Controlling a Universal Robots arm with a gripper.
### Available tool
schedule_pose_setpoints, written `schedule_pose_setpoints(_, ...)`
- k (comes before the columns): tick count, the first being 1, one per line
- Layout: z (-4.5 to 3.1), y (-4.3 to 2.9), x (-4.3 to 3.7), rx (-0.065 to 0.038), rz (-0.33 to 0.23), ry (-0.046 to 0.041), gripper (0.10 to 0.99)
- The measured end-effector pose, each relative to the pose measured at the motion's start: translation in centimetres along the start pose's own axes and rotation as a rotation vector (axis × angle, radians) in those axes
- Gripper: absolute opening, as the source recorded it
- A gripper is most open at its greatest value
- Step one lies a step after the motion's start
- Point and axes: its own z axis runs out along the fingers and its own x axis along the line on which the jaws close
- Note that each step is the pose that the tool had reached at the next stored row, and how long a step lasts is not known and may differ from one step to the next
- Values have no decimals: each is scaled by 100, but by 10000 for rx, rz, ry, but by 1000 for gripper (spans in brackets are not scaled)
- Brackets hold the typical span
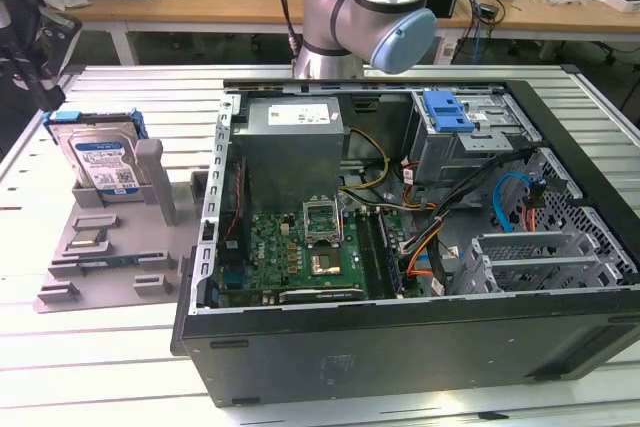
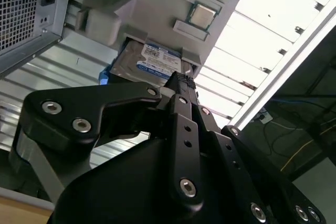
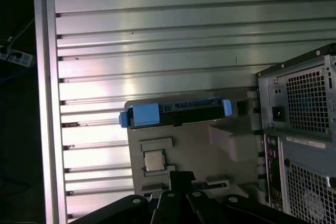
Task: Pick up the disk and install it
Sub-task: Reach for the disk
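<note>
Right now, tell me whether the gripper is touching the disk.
Apart. The first wrist view shows the grey holder's bare surface between the gripper and the disk.

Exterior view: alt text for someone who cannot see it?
The disk stands propped in a grey fixture tray on the exterior view's left, beside an open computer case on a slatted table. The robot arm rises behind the case.
</note>
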Motion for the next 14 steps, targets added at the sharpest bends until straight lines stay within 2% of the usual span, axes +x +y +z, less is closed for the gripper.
schedule_pose_setpoints(4,29,12,133,0,0,0,106)
schedule_pose_setpoints(7,38,19,177,-2,0,-2,106)
schedule_pose_setpoints(14,37,21,180,-1,0,0,106)
